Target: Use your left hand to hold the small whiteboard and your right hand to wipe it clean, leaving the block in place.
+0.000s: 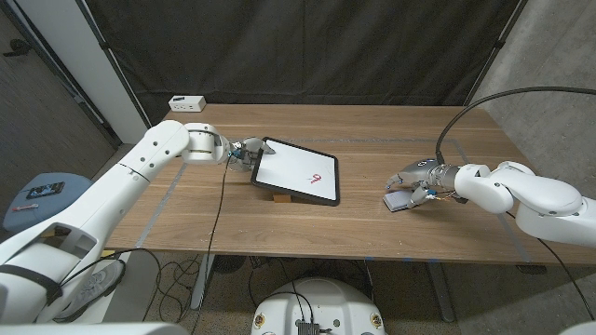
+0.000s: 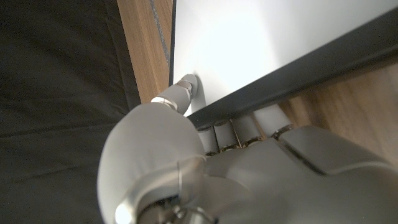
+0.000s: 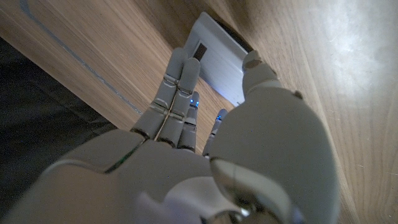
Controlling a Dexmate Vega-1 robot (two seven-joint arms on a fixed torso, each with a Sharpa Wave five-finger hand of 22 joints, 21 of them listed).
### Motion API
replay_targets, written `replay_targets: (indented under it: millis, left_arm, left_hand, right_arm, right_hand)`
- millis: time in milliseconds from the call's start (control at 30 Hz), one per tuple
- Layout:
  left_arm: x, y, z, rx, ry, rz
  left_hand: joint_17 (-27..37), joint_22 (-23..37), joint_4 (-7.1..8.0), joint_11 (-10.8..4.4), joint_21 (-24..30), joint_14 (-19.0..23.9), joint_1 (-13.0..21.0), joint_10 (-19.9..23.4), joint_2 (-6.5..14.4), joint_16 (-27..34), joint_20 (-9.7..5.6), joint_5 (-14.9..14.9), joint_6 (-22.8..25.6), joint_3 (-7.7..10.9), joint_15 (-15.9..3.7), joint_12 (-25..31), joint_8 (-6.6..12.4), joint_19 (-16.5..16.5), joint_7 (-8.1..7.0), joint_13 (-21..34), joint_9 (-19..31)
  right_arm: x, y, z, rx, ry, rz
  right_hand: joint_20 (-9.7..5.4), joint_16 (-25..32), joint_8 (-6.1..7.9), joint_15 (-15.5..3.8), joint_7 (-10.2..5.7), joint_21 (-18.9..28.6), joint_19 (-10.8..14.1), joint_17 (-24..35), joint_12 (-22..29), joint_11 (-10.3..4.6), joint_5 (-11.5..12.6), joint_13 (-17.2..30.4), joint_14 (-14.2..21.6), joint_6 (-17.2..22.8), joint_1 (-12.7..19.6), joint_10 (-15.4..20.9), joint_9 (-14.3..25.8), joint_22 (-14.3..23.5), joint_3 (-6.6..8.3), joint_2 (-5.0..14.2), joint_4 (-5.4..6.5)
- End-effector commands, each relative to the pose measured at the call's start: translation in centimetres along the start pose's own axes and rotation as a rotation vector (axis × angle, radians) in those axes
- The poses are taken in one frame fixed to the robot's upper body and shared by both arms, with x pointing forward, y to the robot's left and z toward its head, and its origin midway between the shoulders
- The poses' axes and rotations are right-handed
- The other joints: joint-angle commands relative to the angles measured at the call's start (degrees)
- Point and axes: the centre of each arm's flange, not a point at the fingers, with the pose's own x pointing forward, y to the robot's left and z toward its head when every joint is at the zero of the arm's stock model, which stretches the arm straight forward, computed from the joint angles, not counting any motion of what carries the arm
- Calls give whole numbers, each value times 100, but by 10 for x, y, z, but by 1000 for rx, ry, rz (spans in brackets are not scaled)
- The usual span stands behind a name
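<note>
Glossy white rounded arm shells, grey-jointed left robot hand (image 1: 240, 153), black cable trailing the right arm.

Bare table (image 1: 368, 200) lies between whiteboard (image 1: 296, 171) and eraser (image 1: 400, 201).

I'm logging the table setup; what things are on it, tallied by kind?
Whiteboard: 1
Wooden block under it: 1
Eraser: 1
White box at the far edge: 1
Total: 4
</note>
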Motion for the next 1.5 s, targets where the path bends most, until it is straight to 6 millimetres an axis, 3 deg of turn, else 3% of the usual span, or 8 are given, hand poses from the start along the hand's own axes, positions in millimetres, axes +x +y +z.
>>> replay_targets:
  millis: [33, 1033, 1500]
  left_arm:
    - [0, -2, 0, 1, -2, -2]
    - [3, -2, 2, 3, -1, -3]
    - [4, -2, 3, 2, 0, -5]
  left_hand:
    - [2, 20, -11, -10, -14, 5, -19, 9, -27, 0, 5, 30, 16, -33, -2, -5, -5, -3, -56, 13, 16]
    - [3, 21, -11, -30, -25, -5, -31, 10, -27, 1, 7, 30, 20, -45, -7, -5, -4, -26, -53, 13, 16]
    - [2, 22, -15, -19, -27, -4, -29, 10, -25, 2, 9, 31, 18, -45, -12, -5, -5, -29, -61, 12, 16]
  right_arm:
    - [1, 2, -1, 6, 1, -11]
    - [5, 10, -2, 4, 25, -14]
    - [5, 8, -1, 5, 25, -35]
  right_hand:
    - [-21, 47, 59, -912, -2, 68, 70, -20, 39, -28, 26, 44, 51, 126, 69, 101, 40, -8, -2, -18, -24]
    - [-46, 108, 80, -920, -2, 258, 49, -181, 41, -90, 20, 151, 121, 240, 217, 174, 81, -68, -6, -34, -52]
    - [-86, 189, 183, -924, 4, 412, 62, -284, 115, -183, 17, 234, 226, 484, 283, 398, 136, -112, -19, -21, -38]
